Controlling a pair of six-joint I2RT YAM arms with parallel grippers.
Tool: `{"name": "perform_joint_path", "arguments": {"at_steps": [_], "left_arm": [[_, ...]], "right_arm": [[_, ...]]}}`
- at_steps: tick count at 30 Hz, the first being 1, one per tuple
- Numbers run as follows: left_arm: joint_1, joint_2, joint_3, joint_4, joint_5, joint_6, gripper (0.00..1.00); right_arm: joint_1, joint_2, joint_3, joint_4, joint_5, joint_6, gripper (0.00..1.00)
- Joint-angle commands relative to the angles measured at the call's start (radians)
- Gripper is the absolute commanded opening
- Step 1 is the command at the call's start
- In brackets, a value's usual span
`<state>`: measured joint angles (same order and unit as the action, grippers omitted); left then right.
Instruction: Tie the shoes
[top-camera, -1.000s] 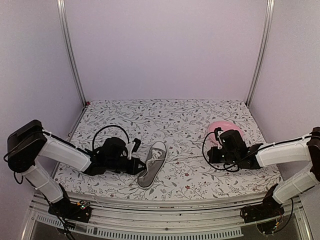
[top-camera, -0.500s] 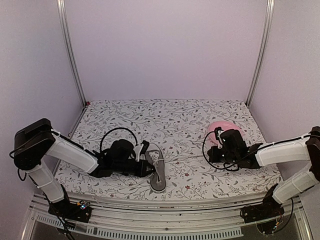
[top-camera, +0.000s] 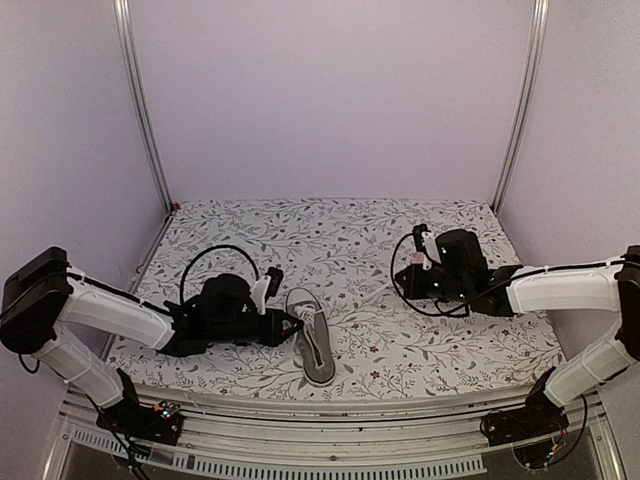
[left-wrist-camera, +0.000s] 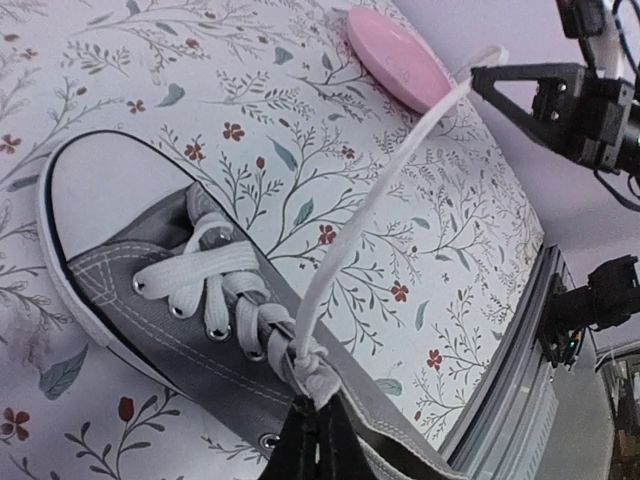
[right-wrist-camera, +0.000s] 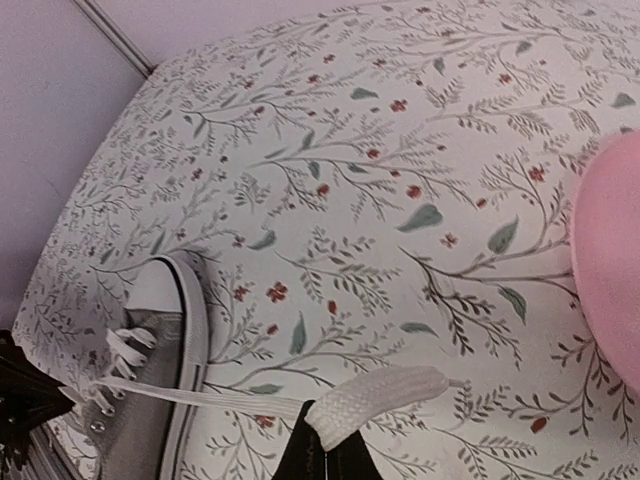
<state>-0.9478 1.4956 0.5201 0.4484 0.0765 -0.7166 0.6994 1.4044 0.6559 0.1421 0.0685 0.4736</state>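
The grey sneaker (top-camera: 312, 340) lies on the floral cloth, toe cap pointing away from the arms. It also shows in the left wrist view (left-wrist-camera: 160, 300) and at the left of the right wrist view (right-wrist-camera: 140, 400). My left gripper (top-camera: 290, 326) is shut on the white lace at a knot over the shoe's upper eyelets (left-wrist-camera: 312, 385). One lace strand (left-wrist-camera: 380, 190) runs from that knot across the cloth to my right gripper (top-camera: 405, 280). My right gripper (right-wrist-camera: 335, 445) is shut on the lace's end (right-wrist-camera: 375, 395), held a little above the cloth.
A pink round plate (left-wrist-camera: 395, 60) lies on the cloth at the right, beside my right gripper (right-wrist-camera: 612, 250); in the top view the right arm covers it. Metal frame posts (top-camera: 140, 100) and walls close in the cloth.
The shoe has swung round so its toe points away and a little left. My right gripper has moved left and away from the plate, lifting the lace's end. My left gripper shifted with the shoe.
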Motion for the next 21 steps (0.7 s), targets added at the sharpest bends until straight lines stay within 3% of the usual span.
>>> {"name": "perform_joint_path", "arguments": {"at_steps": [1,11,13,17,21], "left_arm": [[0.004,-0.032,-0.008,0.054,-0.012,0.051,0.0],[0.003,-0.099,-0.051,0.096,-0.013,0.074,0.0],[0.004,-0.111,-0.055,0.088,-0.013,0.077,0.0],[0.004,-0.126,-0.054,0.069,-0.017,0.075,0.0],[0.004,-0.126,-0.047,0.07,-0.01,0.055,0.0]], "right_arm": [[0.026,0.067,0.176,0.08,-0.155,-0.046,0.02],[0.229,0.384,0.587,0.087,-0.3,-0.08,0.02],[0.231,0.437,0.634,0.071,-0.353,-0.063,0.15],[0.228,0.451,0.635,0.047,-0.365,-0.077,0.64],[0.189,0.368,0.549,0.062,-0.345,-0.111,0.81]]}}
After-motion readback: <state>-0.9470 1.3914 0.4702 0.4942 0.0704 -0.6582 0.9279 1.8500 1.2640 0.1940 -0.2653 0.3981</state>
